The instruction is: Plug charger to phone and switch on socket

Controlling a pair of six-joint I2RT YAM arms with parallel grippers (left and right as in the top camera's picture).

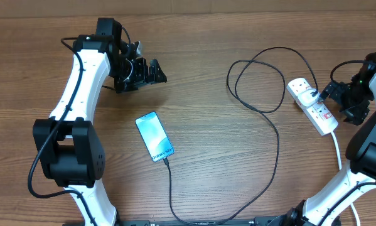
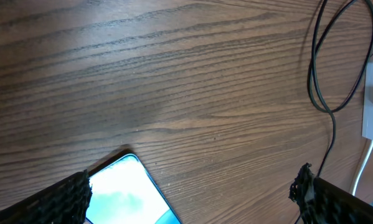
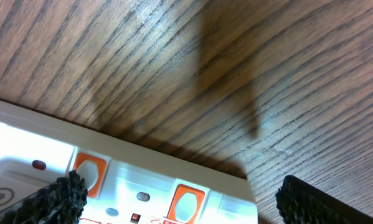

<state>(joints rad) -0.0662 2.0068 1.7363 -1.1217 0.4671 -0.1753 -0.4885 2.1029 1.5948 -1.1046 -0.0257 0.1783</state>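
the thin black charger cable (image 1: pixel 170 188) already appears seated in the lower edge of the slim smartphone with the lit pale-blue screen (image 1: pixel 154 136), which lies flat near the middle of the brown wood-grain worktop (image 1: pixel 213 113). its other end runs in a wide loop to the white oblong power strip (image 1: pixel 313 105) at the right side. so the plugging step looks done, and the step in hand is, by my reading, switching on the socket.

the right jaws stand wide apart with nothing between them, just beside and above the strip. in the right wrist view the strip's top face lies under the left fingertip, with a red-orange rocker switch (image 3: pixel 185 202) between the two tips at the lower edge. the next move likely calls for bringing one fingertip down squarely on the switch belonging to the occupied outlet; which one that is i cannot tell.

the left jaws are also wide apart and empty, above the worktop, near the phone's far end but not touching it.
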